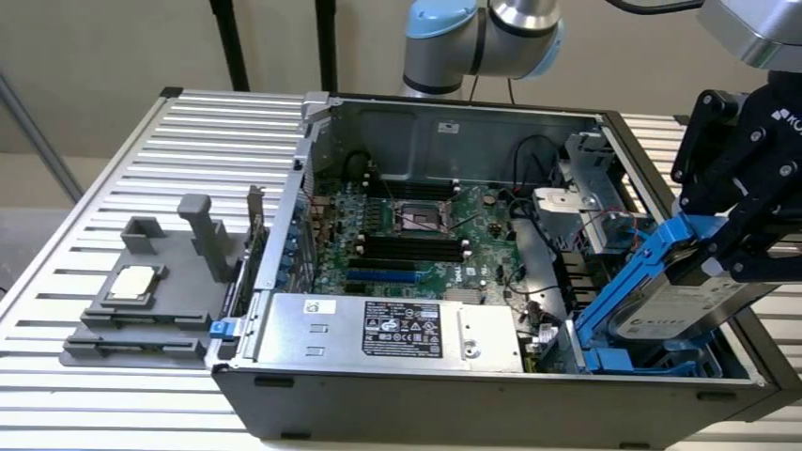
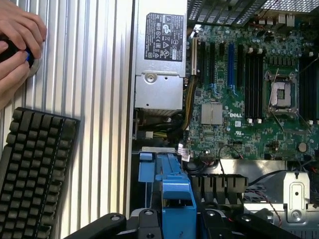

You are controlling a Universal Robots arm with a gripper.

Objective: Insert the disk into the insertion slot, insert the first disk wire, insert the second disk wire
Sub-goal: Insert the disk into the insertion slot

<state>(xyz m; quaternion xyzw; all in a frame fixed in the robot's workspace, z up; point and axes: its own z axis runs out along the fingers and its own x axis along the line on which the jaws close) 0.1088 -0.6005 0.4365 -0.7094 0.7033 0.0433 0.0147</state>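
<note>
One gripper [image 1: 723, 266] gripping one disk [image 1: 686, 306], tilted

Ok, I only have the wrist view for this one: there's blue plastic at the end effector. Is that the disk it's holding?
Observer: Yes. The end effector grips the disk, a silver drive with a white label in a blue carrier.
Operator: Is it seated in the bay?
Observer: No. It stands tilted, lower end down by the insertion slot, upper end raised.
Operator: Anything on the table on the case's far side?
Observer: A grey fixture carrying a square chip sits on the slatted table, at the exterior view's left of the computer case.
</note>
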